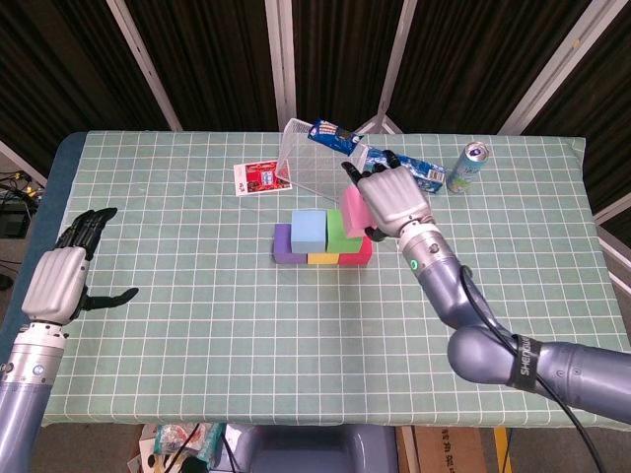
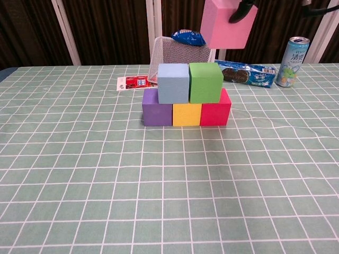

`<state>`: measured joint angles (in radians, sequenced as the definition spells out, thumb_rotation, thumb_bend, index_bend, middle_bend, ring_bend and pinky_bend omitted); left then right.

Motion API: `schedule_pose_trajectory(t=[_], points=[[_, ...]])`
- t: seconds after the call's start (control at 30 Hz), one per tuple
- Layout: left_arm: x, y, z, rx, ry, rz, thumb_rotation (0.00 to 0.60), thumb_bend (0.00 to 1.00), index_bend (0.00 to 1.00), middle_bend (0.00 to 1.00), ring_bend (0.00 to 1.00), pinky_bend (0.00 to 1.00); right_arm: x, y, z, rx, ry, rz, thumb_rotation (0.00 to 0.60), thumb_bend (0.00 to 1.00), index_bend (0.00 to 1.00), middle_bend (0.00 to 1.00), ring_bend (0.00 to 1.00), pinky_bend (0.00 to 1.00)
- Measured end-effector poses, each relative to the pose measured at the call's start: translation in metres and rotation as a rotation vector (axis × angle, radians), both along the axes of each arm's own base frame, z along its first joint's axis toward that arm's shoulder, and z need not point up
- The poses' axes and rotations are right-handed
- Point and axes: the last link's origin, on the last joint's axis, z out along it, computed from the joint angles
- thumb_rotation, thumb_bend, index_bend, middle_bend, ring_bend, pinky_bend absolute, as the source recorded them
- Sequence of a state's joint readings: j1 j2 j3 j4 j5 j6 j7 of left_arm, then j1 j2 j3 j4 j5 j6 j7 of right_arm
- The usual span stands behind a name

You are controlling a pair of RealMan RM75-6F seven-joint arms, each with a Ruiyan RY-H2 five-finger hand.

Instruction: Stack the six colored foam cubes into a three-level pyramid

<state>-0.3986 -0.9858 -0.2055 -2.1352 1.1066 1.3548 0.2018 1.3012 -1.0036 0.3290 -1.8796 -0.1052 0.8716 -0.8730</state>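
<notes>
Carrying the pink cube (image 2: pixel 228 24) in our right robot hand (image 1: pixel 391 200), fingers wrapped over its top & far side, we've got it up in the air, above and a bit right of the green cube (image 2: pixel 205 82). It's clear of the stack, touching nothing but the hand. We judge it's held high so it can drop onto the seam between the light-blue cube (image 2: pixel 174 83) and green one w/o bumping them; that'd be the top level.

Base row is purple cube (image 2: pixel 157 109), yellow cube (image 2: pixel 186 114), red cube (image 2: pixel 216 112), side by side near the tabletop (image 2: pixel 106 185) middle, toward the far edge; blue & green sit on their joints.

Orientation: it's a cube, so no real long axis; it hangs tilted, one lower corner dipping toward the stack, faces not square w/ the row. Prob needs levelling first.

Left robot hand (image 1: pixel 61 281) hovers over the left edge, fingers apart, holding nothing.
</notes>
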Motion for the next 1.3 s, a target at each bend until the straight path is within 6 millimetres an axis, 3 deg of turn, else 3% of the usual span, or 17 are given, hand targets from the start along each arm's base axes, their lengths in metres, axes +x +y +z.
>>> schedule_pose_trajectory(t=[0.33,0.6,1.3], points=[[-0.003,0.003,0.002,-0.009,-0.024,0.012,0.600,0.10,0.00,0.06,0.00,0.11,0.028,-0.012,-0.038,-0.008,-0.031,-0.141,0.600,0.29,0.00,0.37,0.21,0.00],[-0.007,0.006,0.003,-0.016,-0.031,0.029,0.600,0.10,0.00,0.06,0.00,0.10,0.030,-0.019,-0.051,-0.025,-0.015,-0.154,0.600,0.29,0.00,0.37,0.21,0.00],[-0.008,0.007,0.005,-0.027,-0.048,0.034,0.600,0.10,0.00,0.06,0.00,0.10,0.043,-0.017,-0.076,-0.019,0.015,-0.158,0.600,0.29,0.00,0.37,0.21,0.00]])
